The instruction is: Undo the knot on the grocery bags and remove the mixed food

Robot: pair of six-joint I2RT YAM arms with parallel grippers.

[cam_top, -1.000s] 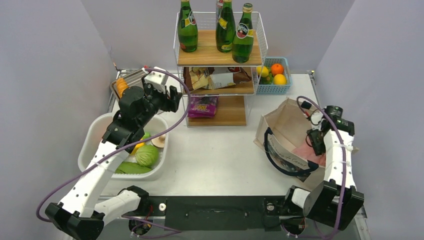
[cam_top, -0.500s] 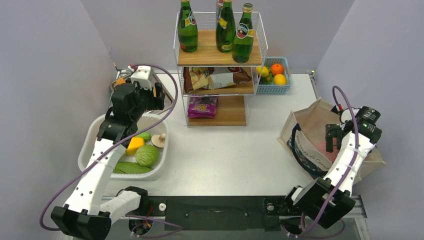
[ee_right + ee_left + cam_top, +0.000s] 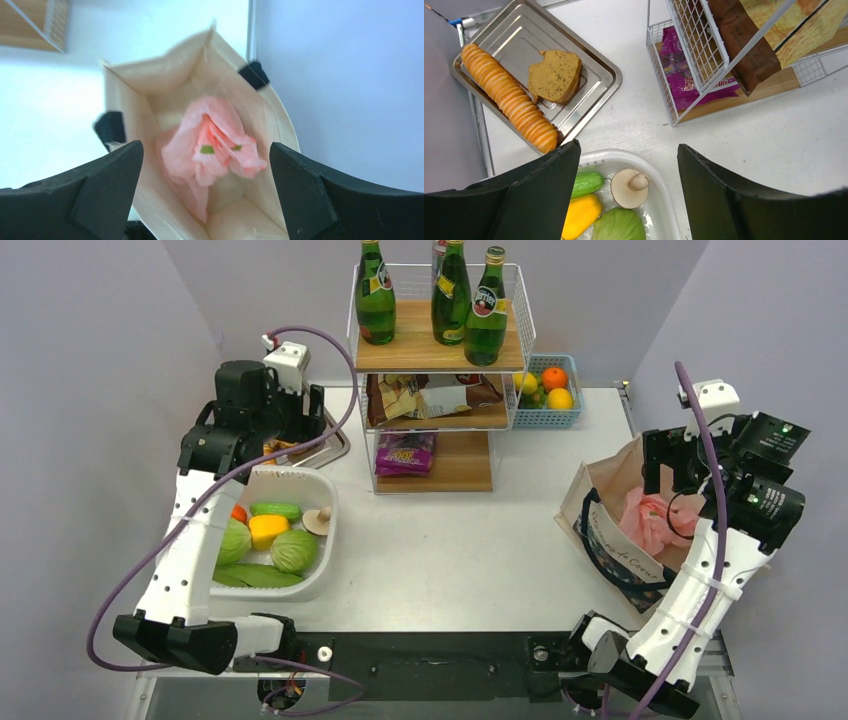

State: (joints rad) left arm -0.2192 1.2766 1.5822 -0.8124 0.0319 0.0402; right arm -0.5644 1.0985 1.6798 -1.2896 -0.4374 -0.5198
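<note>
Flecks (image 3: 206, 149) of green on pink bag (image 3: 180, 145) appear only from right wrist

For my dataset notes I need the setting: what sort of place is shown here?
Probably a robot lab cell staged as a grocery corner: bare grey walls enclose a white table, with a wire shelf of green bottles and a white tub of vegetables.

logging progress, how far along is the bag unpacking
Not clearly done: mushroom, cucumber in the white tub. In hand: nothing; left gripper and right gripper open, the right above the pink bag in the canvas tote. Left: bag untied or emptied? Cannot tell.
</note>
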